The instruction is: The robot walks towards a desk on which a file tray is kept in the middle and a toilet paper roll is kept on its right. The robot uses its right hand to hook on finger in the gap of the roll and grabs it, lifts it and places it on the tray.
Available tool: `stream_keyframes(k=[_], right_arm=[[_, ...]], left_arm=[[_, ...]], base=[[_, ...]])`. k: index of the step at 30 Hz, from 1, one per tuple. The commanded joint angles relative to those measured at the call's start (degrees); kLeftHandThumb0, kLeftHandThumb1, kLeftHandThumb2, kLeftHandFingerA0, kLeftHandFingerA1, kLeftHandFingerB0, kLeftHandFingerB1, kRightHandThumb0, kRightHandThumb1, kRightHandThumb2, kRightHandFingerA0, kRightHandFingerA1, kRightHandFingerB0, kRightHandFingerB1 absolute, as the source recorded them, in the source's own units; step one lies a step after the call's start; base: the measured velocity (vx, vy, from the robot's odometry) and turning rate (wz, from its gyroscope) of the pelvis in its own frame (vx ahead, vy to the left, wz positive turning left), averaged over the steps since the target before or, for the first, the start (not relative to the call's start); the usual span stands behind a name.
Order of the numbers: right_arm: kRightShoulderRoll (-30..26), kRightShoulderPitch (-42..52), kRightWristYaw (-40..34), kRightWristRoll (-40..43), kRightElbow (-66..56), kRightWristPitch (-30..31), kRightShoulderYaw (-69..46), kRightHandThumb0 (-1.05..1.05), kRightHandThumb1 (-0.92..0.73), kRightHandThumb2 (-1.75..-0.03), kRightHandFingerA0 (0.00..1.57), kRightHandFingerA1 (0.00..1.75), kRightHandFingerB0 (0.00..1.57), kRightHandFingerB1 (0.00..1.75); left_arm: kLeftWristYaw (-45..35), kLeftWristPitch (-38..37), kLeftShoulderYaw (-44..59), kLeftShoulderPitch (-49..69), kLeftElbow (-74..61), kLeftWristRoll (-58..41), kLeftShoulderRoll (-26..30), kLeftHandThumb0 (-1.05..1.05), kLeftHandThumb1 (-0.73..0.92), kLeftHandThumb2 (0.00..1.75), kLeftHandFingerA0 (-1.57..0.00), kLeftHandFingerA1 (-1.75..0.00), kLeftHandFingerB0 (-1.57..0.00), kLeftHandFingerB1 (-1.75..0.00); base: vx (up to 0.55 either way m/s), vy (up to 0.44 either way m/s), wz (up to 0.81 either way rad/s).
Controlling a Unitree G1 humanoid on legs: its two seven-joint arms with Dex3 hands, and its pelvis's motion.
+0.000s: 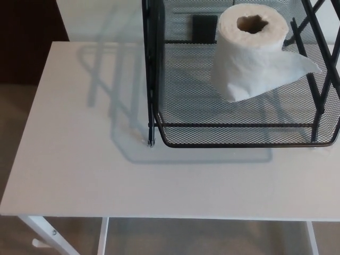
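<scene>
White bench edge lies nearest, bare across its near and left parts. Neither hand shows anywhere in view, so cannot tell whether fingers are apart or together. Outward from there: black mesh file tray sits on the far right part of the bench, its near rim running across just beyond bare tabletop. Toilet paper roll stands upright inside the tray, toward its far middle, hollow core facing up, loose tail of paper draped to the right over the mesh floor. Appears already placed, so likely only the letting go and drawing back remain, if anything. To finish well: slide the hooked finger straight up out of the core, avoid snagging the loose tail, keep clear of the tray's upright side bars on the right, leave the roll standing.
</scene>
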Motion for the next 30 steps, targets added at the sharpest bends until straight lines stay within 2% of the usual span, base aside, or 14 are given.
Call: stream_keyframes(k=[1,2,3,19,20,21,22,23,24,25,26,27,29,30], right_arm=[[0.01,29.94,-31.03,-50.94,21.14,21.13,47.03,-0.52,-0.77,-0.62,0.72,0.54,0.73,0.51],[6.41,22.61,-35.42,-36.82,26.7,29.19,34.92,-0.61,-0.92,-1.22,0.28,0.65,0.23,0.57],[10.0,19.3,-37.77,-31.39,29.96,34.33,31.34,-0.53,-0.92,-1.39,0.45,0.71,0.56,0.73],[8.1,16.06,-40.63,-29.17,36.81,36.82,45.56,-0.53,-0.92,-1.39,0.45,0.71,0.56,0.73],[7.99,15.79,-40.79,-28.78,37.06,36.91,45.81,-0.53,-0.92,-1.39,0.45,0.71,0.56,0.73],[7.86,15.48,-40.95,-28.37,37.3,37.01,46.04,-0.53,-0.92,-1.39,0.45,0.71,0.56,0.73],[7.81,15.23,-41.22,-27.91,37.66,37.11,46.47,-0.53,-0.92,-1.39,0.45,0.71,0.56,0.73],[7.79,15.06,-41.44,-27.58,37.95,37.17,46.82,-0.53,-0.92,-1.39,0.45,0.71,0.56,0.73],[7.75,14.8,-41.59,-27.35,38.16,37.25,47.14,-0.53,-0.92,-1.39,0.45,0.71,0.56,0.73],[7.7,14.42,-41.79,-27.04,38.46,37.36,47.6,-0.53,-0.92,-1.39,0.45,0.71,0.56,0.73],[7.69,14.3,-41.96,-26.8,38.67,37.4,47.83,-0.53,-0.92,-1.39,0.45,0.71,0.56,0.73],[7.67,14.09,-42.25,-26.38,39.02,37.46,48.24,-0.53,-0.92,-1.39,0.45,0.71,0.56,0.73],[7.66,13.78,-42.69,-25.79,39.56,37.53,48.81,-0.53,-0.92,-1.39,0.45,0.71,0.56,0.73],[7.65,13.6,-42.94,-25.44,39.86,37.56,49.14,-0.53,-0.92,-1.39,0.45,0.71,0.56,0.73]], left_arm=[[0.12,0.22,1.38,0.12,0.28,-0.28,1.51,-0.82,0.91,0.67,-0.47,-0.83,-0.28,-0.71],[-0.15,-0.36,1.33,0.05,0.74,-0.28,1.46,-0.83,0.91,0.67,-0.47,-0.84,-0.27,-0.71],[-0.28,-0.5,1.24,0.18,0.52,-0.23,1.45,-0.84,0.91,0.67,-0.47,-0.84,-0.27,-0.72],[0.01,-0.17,1.32,0.35,-0.01,-0.29,1.26,-0.87,0.89,0.67,-0.49,-0.8,-0.28,-0.69],[0.13,-0.07,1.16,-0.2,0.3,-0.19,1.19,-0.86,0.67,1.1,-0.5,-0.78,-0.32,-0.7],[0.26,0.21,1.02,-1.27,1.27,-0.18,1.06,-0.93,0.88,0.66,-0.48,-0.89,-0.26,-0.79],[0.25,0.22,0.89,-2.04,2.51,-0.12,1.02,-0.91,0.66,1.11,-0.52,-0.85,-0.31,-0.76],[0.25,-0.13,0.71,-2.36,3.28,0.08,1.03,-0.94,0.65,1.1,-0.52,-0.88,-0.32,-0.79],[0.2,-0.03,0.95,-2.65,3.71,-0.2,0.91,-0.97,0.89,0.67,-0.47,-0.95,-0.24,-0.86],[-0.04,-0.05,1.14,-2.44,3.37,-0.45,0.88,-0.92,0.66,1.12,-0.49,-0.84,-0.3,-0.75],[-0.22,-0.19,1.22,-2.21,3.08,-0.55,0.9,-0.92,0.66,1.12,-0.49,-0.84,-0.3,-0.75],[0.04,0.1,1.57,-2.36,3.17,-0.86,0.77,-0.95,0.88,0.66,-0.47,-0.92,-0.26,-0.82],[0.06,-0.11,1.17,-2.43,3.41,-0.41,0.95,-0.95,0.88,0.67,-0.48,-0.91,-0.25,-0.83],[0.13,-1.12,0.76,-2.48,4.05,0.12,1.04,-0.93,0.65,1.11,-0.53,-0.86,-0.32,-0.77]], base=[[0.0,0.0,0.0],[0.0,0.0,0.0],[0.0,0.0,0.0],[0.0,0.0,0.0],[0.0,0.0,0.0],[0.0,0.0,0.0],[0.0,0.0,0.0],[0.0,0.0,0.0],[0.0,0.0,0.0],[0.0,0.0,0.0],[0.0,0.0,0.0],[0.0,0.0,0.0],[0.0,0.0,0.0],[0.0,0.0,0.0]])
